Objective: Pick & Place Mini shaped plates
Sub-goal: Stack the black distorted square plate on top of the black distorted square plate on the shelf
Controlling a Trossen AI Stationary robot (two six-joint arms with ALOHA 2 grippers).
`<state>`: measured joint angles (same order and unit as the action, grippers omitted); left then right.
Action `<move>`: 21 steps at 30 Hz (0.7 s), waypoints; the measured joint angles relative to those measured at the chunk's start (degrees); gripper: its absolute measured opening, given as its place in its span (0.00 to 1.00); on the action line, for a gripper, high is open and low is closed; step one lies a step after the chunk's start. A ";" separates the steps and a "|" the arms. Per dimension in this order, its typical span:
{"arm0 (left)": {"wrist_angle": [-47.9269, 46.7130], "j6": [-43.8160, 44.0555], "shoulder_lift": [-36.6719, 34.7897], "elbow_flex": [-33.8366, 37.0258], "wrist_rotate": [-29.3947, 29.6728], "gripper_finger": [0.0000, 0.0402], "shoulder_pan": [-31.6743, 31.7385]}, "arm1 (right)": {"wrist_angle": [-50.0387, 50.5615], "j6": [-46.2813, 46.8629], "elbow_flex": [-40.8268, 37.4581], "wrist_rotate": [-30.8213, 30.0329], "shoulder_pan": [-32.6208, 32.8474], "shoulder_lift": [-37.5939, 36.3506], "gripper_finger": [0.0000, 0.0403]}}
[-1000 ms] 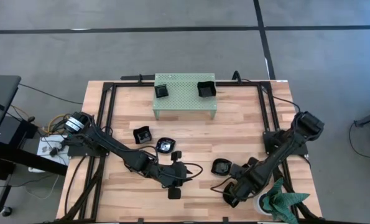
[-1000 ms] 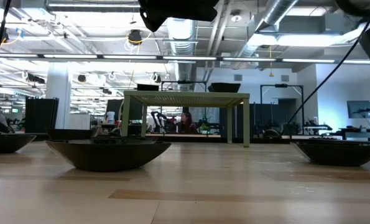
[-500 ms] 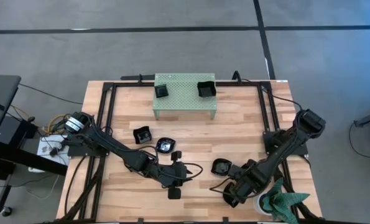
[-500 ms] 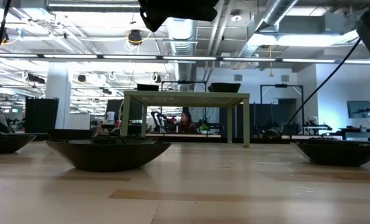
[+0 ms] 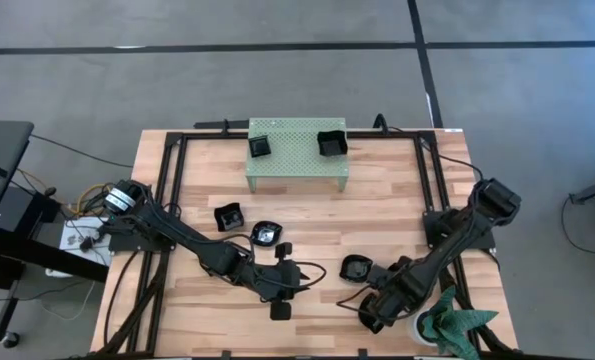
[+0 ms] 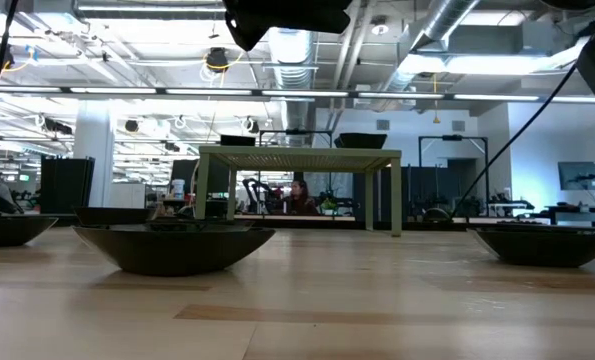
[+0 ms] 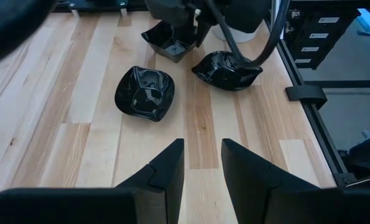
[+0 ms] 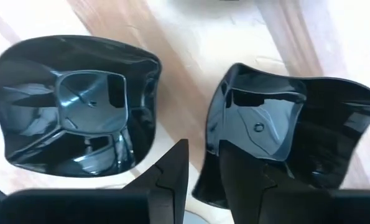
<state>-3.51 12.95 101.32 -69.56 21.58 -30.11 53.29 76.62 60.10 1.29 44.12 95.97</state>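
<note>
left gripper [image 5: 280,279] well above the front-centre tabletop [image 5: 307,215], fingers slightly apart, holding nothing | square plate [image 5: 228,215] and wavy plate [image 5: 265,234] lie left of centre | two square plates [image 5: 260,146] [image 5: 332,142] sit on the green perforated stand [image 5: 297,175] | round plate [image 5: 355,267] just beside right gripper [image 5: 369,312], fingers slightly apart over two plates [image 8: 73,102] [image 8: 290,134]

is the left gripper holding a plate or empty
Empty. In the left wrist view the left gripper has its fingers apart with only bare wood between them; the nearest black plate lies ahead, untouched.
</note>
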 joint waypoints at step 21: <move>0.45 0.00 0.00 0.00 0.00 0.27 -0.02 | 2.26 -3.67 -0.49 -1.10 -1.01 2.64 0.07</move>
<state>-3.06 12.95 101.32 -69.56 21.58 -30.13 55.54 72.95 59.61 0.19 43.11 98.61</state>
